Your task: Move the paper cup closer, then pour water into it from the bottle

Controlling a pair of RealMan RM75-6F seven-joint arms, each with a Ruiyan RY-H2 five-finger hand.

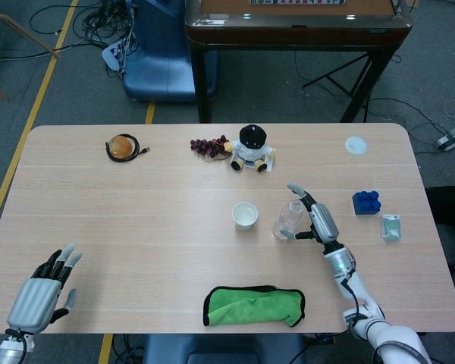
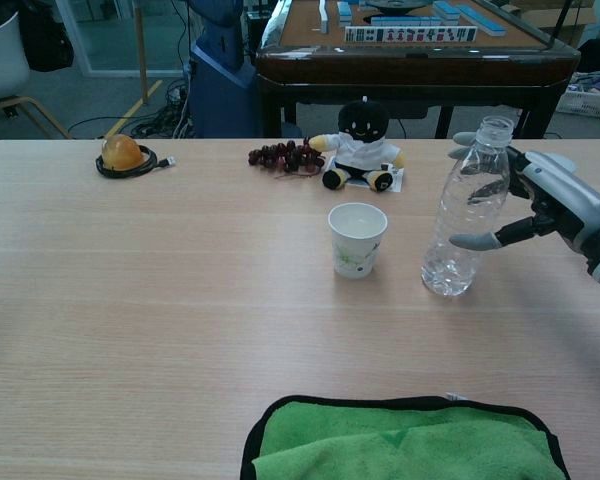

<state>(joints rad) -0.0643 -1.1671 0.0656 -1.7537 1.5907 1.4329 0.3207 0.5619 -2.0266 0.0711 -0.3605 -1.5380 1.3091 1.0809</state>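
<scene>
The white paper cup [image 1: 245,215] [image 2: 357,240] stands upright near the middle of the table. Just to its right stands the clear, uncapped water bottle [image 1: 288,220] [image 2: 463,220], upright on the table with water in its lower part. My right hand [image 1: 318,220] [image 2: 560,205] is at the bottle's right side with its fingers spread apart around it, no longer wrapped on it. I cannot tell whether a fingertip still touches the bottle. At the table's near left corner my left hand [image 1: 42,292] lies open, holding nothing.
A plush toy [image 1: 252,148] and a bunch of grapes [image 1: 208,145] sit behind the cup. An orange object on a black ring [image 1: 122,146] is far left. A green cloth [image 1: 254,305] lies at the front edge. A blue block [image 1: 366,202], small packet [image 1: 391,227] and white lid [image 1: 356,145] are right.
</scene>
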